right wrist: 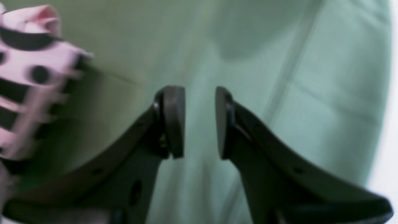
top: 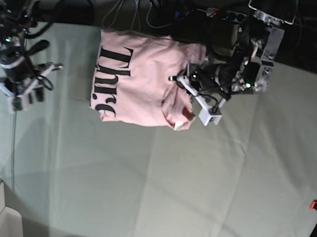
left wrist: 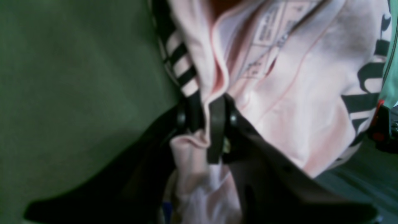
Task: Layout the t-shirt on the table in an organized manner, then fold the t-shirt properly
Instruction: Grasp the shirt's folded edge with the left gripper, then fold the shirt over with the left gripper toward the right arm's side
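Base view: the pale pink cotton t-shirt (top: pixel 145 87) is lying part-folded on the green cloth-covered counter (top: pixel 194 199), left gripper (top: pixel 181 82) clamping its edge, right gripper (right wrist: pixel 200 123) standing apart, empty, final folding and squaring apparently remaining.

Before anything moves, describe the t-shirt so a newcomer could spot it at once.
On the grey-green cloth-covered table, look toward the far side, between the two robot arms. The folded t-shirt lies there, its right side pinched by the left gripper. Its pale pink fabric with large black serif letters sets it apart from the plain cloth and dark arms.
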Motion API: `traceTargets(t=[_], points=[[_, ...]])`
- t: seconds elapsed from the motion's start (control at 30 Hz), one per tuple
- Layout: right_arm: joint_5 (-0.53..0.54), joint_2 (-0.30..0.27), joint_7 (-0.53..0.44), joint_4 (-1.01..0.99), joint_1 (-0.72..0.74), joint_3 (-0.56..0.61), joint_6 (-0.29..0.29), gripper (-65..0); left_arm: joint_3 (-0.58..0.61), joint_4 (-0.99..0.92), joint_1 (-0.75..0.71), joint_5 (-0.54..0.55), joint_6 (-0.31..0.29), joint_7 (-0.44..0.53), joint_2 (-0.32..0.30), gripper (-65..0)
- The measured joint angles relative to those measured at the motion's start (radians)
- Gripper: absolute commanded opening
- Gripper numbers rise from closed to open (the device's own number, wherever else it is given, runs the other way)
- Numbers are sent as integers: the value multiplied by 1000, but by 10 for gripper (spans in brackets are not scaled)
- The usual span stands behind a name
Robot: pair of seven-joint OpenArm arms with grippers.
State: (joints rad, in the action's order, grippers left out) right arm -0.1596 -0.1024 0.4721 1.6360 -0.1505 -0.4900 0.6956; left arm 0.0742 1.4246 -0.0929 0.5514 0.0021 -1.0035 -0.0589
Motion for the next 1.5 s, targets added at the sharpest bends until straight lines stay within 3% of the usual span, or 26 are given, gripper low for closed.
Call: traceTargets(t=[0.17,0.33,0.47,0.63,0.73,0.87,1.07,1.37,1.5], points=[[1,-3,-8,60,3,-117,0,-473,117,-13,132,-8,2,-14,-65,-650],[2,0,-8,81,4,-230,0,-473,369,-109,345,-9,2,8,-120,-650],[3,2,-5,81,3,-312,0,-473,609,-237,497,-87,-2,3,-112,-650],[4,5,-8,81,0,-410,0,-473,883,-291,599,-243,3,193,-56,-650],[2,2,-8,81,-31,-447,0,-473,985,-292,604,-338,-5,295,-31,-650],[3,6,-8,81,-72,-480,3,-473,1020,-324,604,-489,-15,367,29,-650],[2,31,-8,81,-83,-552,3,-473,1012,-477,606,-680,-16,367,144,-650],[2,55,-8,81,-83,-556,3,-473,1014,-537,606,-799,-17,361,182,-650],[3,55,-8,81,-82,-548,3,-473,1016,-534,602,-940,-21,365,180,-649]])
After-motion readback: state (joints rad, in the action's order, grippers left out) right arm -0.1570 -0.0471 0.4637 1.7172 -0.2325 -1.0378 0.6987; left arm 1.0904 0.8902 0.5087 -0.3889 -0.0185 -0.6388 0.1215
